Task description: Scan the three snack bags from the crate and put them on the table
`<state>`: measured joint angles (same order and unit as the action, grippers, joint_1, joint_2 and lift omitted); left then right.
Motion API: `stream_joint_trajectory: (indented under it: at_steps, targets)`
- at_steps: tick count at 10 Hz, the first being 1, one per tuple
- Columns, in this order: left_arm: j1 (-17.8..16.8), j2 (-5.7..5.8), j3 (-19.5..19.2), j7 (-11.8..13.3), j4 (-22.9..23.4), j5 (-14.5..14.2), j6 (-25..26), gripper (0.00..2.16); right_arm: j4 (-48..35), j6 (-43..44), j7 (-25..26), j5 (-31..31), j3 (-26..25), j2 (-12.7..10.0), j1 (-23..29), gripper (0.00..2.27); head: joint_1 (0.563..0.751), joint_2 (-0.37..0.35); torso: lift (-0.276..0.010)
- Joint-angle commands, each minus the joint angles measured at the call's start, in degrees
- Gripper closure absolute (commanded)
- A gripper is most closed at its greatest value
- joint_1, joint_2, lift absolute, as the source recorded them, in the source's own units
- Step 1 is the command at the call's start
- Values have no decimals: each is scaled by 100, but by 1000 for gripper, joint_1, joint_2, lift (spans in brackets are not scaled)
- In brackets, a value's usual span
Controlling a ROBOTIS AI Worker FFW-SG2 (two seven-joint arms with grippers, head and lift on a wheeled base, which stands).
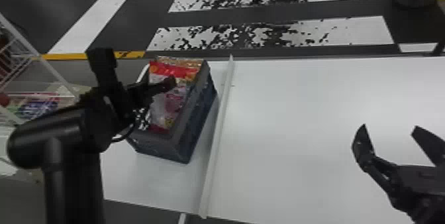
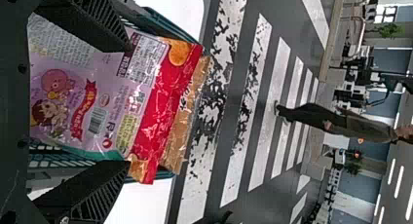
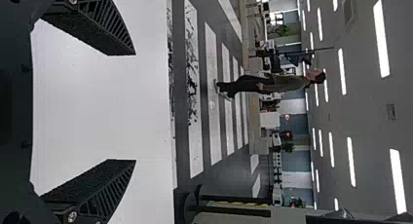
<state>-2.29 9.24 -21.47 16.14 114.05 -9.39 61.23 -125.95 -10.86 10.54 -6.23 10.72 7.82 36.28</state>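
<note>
Bags: two seen, pink-red bag (image 1: 169,102) and tan bag (image 2: 178,136), held in one crate (image 1: 196,125), worktop's (image 1: 298,114) far left corner
Left gripper (image 1: 136,67): fingers parted, crate partly hidden
Right gripper (image 1: 390,126): spread above worktop
Barrier: one divider (image 1: 218,134)

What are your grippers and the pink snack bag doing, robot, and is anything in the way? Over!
Left gripper open at pink bag. Right gripper open above table. Bag in crate, ungripped. Raised strip beside crate, possible obstacle.
</note>
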Motion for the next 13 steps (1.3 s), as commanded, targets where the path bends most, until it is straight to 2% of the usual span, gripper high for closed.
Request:
stream_joint_trajectory:
  at_steps: [1, 3, 4, 7, 9, 10, 11, 12, 13]
  targets:
    - [-422, 105, 99, 20, -480, 69, 8, 46, 97, 0, 0, 34, 0, 0, -42, 97, 695, 257, -94]
    - [-975, 184, 345, 91, -1209, 280, -9, 39, 150, 0, 36, 78, -18, 9, -86, 97, 695, 252, -94]
    - [-1142, 219, 477, 100, -1403, 280, 8, 36, 185, 0, 62, 87, -18, 9, -112, 97, 695, 244, -94]
    - [-1300, 263, 697, 12, -1877, 315, 61, 46, 308, 17, 176, 87, -18, 88, -209, 97, 695, 216, -94]
    - [-1230, 280, 688, -50, -1956, 342, 44, 39, 396, 70, 273, 69, -9, 167, -306, 97, 695, 210, -94]
    - [-1195, 280, 679, -67, -1983, 385, 44, 265, 413, 105, 317, 43, 0, 202, -315, 97, 695, 210, -94]
    - [-1186, 298, 679, -111, -2106, 368, 44, 1099, 431, 140, 387, 43, 0, 229, -306, 97, 695, 212, -94]
    - [-1125, 298, 670, -217, -2141, 368, 44, 2145, 440, 228, 466, 25, 35, 246, -315, 97, 695, 215, -94]
    - [-1046, 298, 644, -67, -2097, 350, -44, 2135, 440, 246, 554, 25, 53, 255, -306, 97, 695, 216, -94]
